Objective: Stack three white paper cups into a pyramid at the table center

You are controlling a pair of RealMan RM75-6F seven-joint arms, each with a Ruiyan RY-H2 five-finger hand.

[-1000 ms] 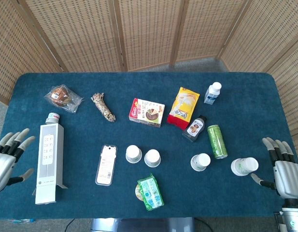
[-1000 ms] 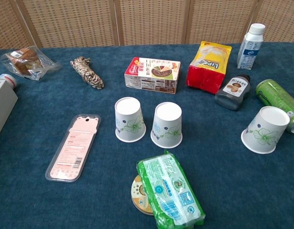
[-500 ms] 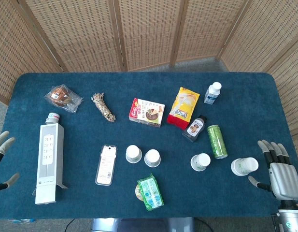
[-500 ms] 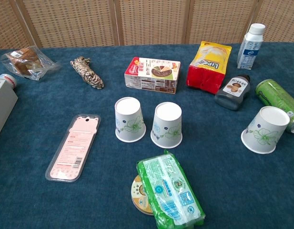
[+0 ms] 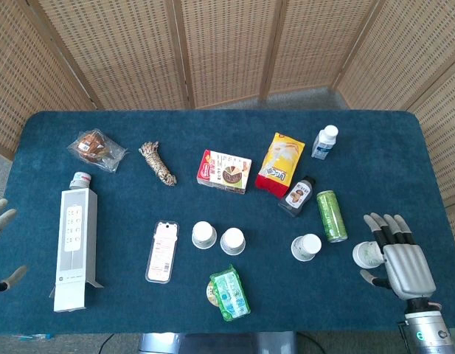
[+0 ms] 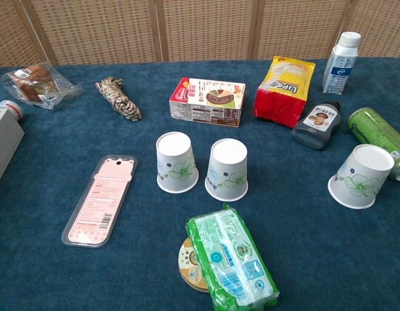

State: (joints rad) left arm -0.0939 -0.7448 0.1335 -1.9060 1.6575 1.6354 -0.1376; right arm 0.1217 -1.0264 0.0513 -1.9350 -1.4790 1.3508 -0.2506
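— Woven screens stand behind my blue surface (image 5: 404, 147). From the head camera, what do you see?

— Two paper cups (image 5: 203, 235) sit upside down, side by side, in the middle. A third cup (image 5: 307, 247) stands further right. A fourth cup (image 5: 366, 255) lies just by my right robot hand (image 5: 404, 265), whose fingers are spread with nothing in them. Only fingertips of my left robot hand (image 5: 0, 247) show at the edge, so I cannot tell its state.

— And the chest camera?

— Both middle cups (image 6: 177, 162) stand behind a green packet (image 6: 232, 259). No hands show.
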